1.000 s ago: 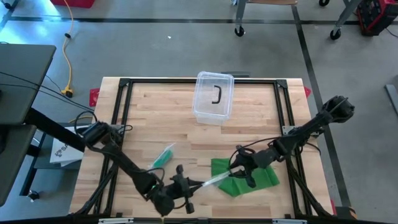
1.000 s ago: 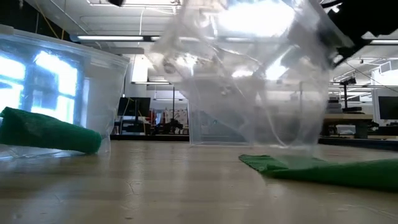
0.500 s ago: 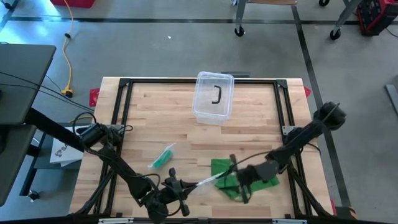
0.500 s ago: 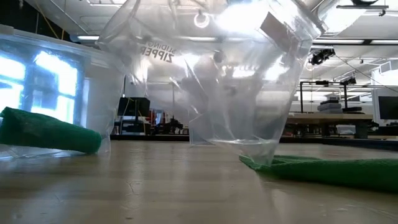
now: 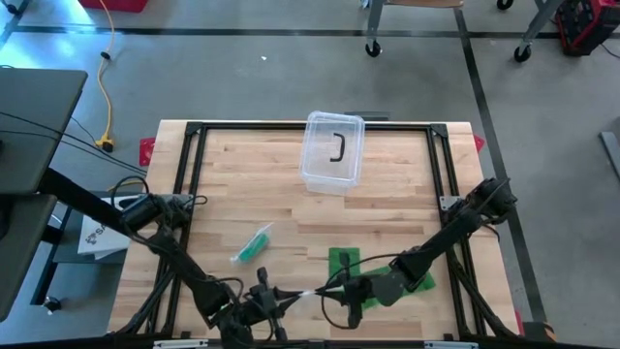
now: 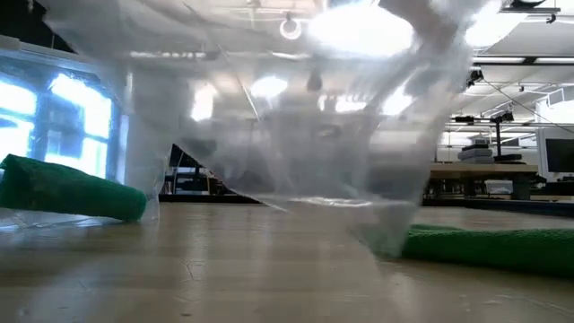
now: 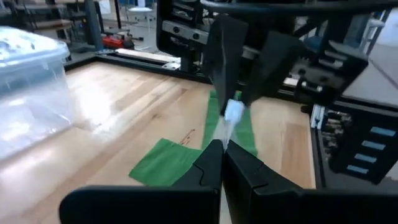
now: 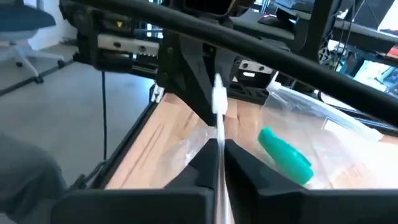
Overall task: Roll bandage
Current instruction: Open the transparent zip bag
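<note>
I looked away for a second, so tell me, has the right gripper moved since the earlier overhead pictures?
Yes. In the high view the right gripper has shifted toward the table's near edge and the left arm, farther from the clear container, which stayed put.

bandage [image 5: 346,262]: green, flat
roll [image 5: 254,242]: teal-green
bag [image 6: 296,135]: clear
box [image 5: 332,151]: clear, black handle
desk [image 5: 252,184]: pale wood strips, black frame
tools: black

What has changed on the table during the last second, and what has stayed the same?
The right pincer moved toward the left pincer and shut on the clear bag, which the left pincer keeps clamped. The green bandage, the rolled bandage and the plastic box stayed put.
</note>
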Tool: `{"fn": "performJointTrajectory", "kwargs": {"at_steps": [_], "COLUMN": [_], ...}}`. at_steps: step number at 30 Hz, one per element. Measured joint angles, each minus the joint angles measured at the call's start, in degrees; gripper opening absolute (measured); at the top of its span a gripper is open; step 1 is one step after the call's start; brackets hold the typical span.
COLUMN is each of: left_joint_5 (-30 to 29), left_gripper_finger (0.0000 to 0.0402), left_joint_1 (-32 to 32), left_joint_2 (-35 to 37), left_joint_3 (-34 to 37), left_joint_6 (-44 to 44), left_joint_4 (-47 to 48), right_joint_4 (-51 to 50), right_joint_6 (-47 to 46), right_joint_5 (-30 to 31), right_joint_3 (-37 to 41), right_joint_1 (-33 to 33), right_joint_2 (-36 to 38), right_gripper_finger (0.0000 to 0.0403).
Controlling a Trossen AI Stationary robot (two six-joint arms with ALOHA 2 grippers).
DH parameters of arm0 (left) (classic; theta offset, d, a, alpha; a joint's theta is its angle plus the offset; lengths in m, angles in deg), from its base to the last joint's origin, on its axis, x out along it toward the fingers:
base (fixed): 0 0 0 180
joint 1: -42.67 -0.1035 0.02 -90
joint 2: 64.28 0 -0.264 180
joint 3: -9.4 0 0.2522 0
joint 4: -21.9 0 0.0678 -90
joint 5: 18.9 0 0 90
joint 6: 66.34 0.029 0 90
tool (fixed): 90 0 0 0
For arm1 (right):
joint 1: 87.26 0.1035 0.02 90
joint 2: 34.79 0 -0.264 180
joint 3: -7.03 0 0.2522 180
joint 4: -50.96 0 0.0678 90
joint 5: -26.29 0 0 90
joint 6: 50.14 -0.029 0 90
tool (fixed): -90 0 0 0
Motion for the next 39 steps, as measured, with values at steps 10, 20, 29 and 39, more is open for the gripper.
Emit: {"fn": "performJointTrajectory", "kwargs": {"at_steps": [10, 20, 29, 39], "left_joint_5": [0.60, 0.43, -4.15, -3.92], "left_gripper_finger": [0.0048, 0.0125, 0.0088, 0.0101], "left_joint_1": [1.09, 1.78, 2.80, 2.63], "left_joint_2": [0.00, -0.04, 0.01, 2.68], "left_joint_3": [0.00, 0.02, 0.02, 0.02], "left_joint_6": [16.07, 20.89, 19.21, 16.51], "left_joint_4": [-0.74, -4.28, -4.13, -2.11], "right_joint_4": [-10.23, -20.91, -21.03, -18.09], "right_joint_6": [-9.44, -12.22, -12.35, -4.73], "right_joint_5": [-5.42, -6.13, -7.56, -7.72], "right_joint_3": [-6.31, -10.62, -10.62, -10.58], "right_joint_1": [-1.98, -2.69, -2.52, -0.24], "right_joint_2": [0.02, 0.06, 0.06, 0.06], "right_gripper_finger": [0.0002, 0.0001, 0.0000, 0.0000]}}
